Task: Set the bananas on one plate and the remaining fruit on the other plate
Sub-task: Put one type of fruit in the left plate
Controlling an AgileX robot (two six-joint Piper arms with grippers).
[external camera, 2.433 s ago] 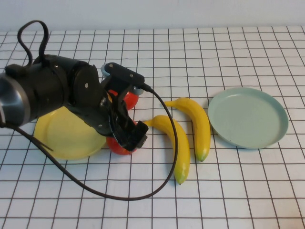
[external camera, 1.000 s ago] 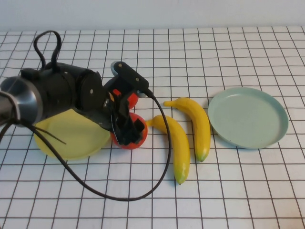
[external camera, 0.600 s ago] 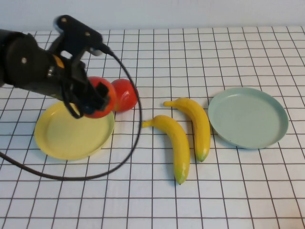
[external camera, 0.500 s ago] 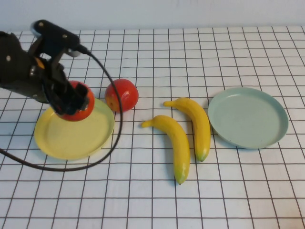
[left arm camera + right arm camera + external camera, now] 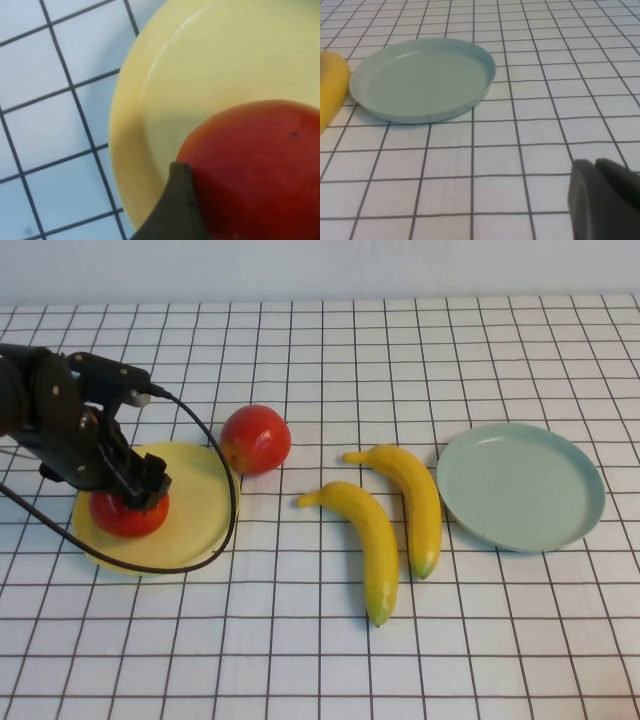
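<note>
The left gripper (image 5: 128, 502) is low over the yellow plate (image 5: 195, 530), jaws seemingly clamped on an apple (image 5: 125, 516) to set it there; the second apple (image 5: 256, 439) lies just beyond that plate's rim; bananas (image 5: 372, 540) and blue-green plate (image 5: 521, 486) farther right; the right gripper (image 5: 602, 200) is parked nearby, grip unclear.

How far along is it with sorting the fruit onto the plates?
Just begun. The left gripper holds one apple down on the yellow plate. The other apple and both bananas lie on the table; the blue-green plate holds nothing. The right gripper waits near it.
</note>
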